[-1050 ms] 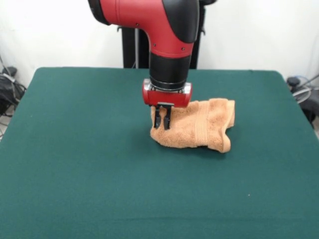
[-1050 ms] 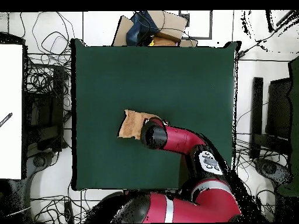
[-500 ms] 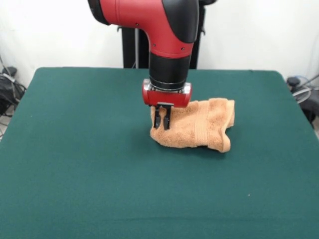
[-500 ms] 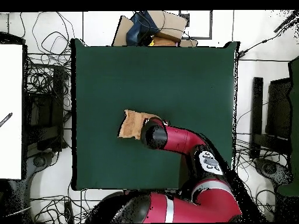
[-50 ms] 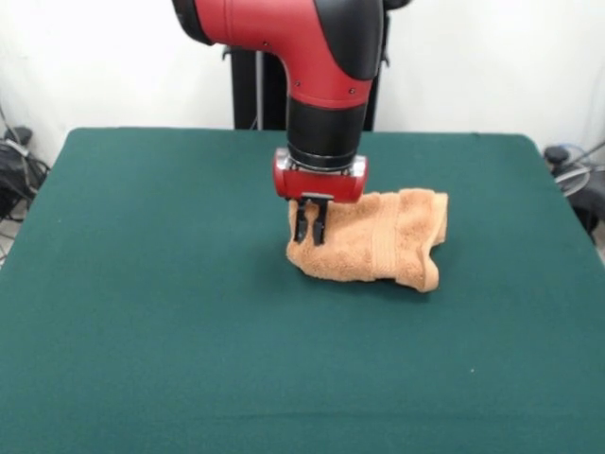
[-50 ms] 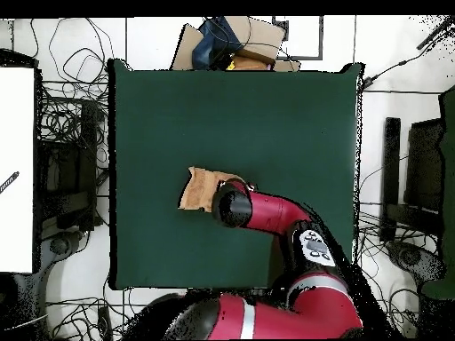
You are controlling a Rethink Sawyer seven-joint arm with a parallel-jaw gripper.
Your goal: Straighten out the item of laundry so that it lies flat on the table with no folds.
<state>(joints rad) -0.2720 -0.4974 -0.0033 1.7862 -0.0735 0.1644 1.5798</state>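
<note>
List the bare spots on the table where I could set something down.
Most of the green table is bare: the whole strip before the towel, plus both sides out to the edges. Crowded only mid-table, where the gripper sits at the towel's end.

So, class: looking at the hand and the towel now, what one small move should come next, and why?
Probably lift the hand and draw it towards the towel's bulk. Its fingers stand close together at the towel's end, apparently pinching it, and the towel sits bunched and folded on the table.

Overhead, the arm (image 6: 267, 213) hides the claw — and the towel's (image 6: 197, 189) right end.
</note>
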